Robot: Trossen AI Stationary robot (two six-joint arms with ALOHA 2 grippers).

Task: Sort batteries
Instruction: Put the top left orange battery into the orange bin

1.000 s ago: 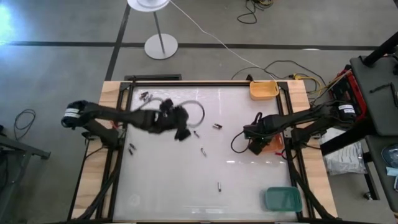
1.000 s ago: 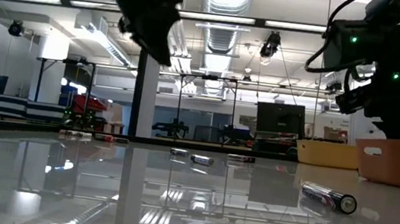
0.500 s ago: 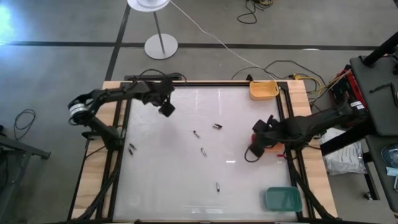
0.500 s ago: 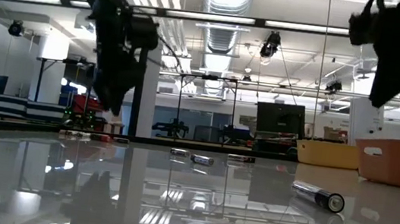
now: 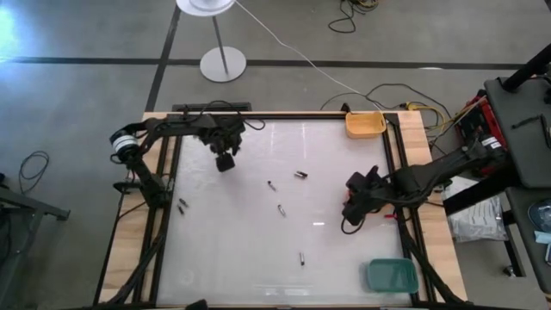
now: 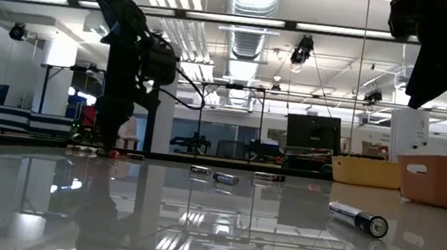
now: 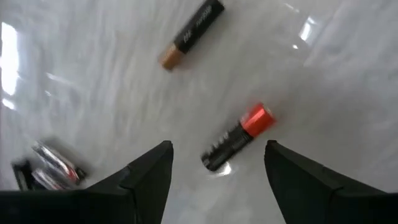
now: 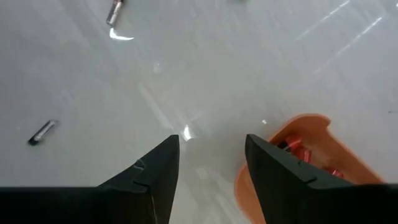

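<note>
Several batteries lie scattered on the white table (image 5: 258, 275): three near the middle (image 5: 272, 185) (image 5: 300, 175), one toward the near edge (image 5: 301, 257). My left gripper (image 5: 225, 161) stands open at the far left, pointing down. Just beyond its fingertips lies a black battery with a red end (image 7: 236, 138). A black and copper battery (image 7: 191, 34) and silvery ones (image 7: 53, 165) lie nearby. My right gripper (image 5: 351, 213) hangs open, high above the table (image 6: 435, 70), beside the orange tray (image 8: 305, 155), which holds red batteries.
A yellow tray (image 5: 365, 123) sits at the far right corner and a teal tray (image 5: 390, 275) at the near right corner. Two batteries lie on the white surface by the left frame. Cables run behind the table's far edge.
My left gripper has swung from left of the table's middle toward its far left corner, dropped low and tipped from slanting to pointing nearly straight down. My right gripper has risen from just above the orange tray and turned somewhat.
</note>
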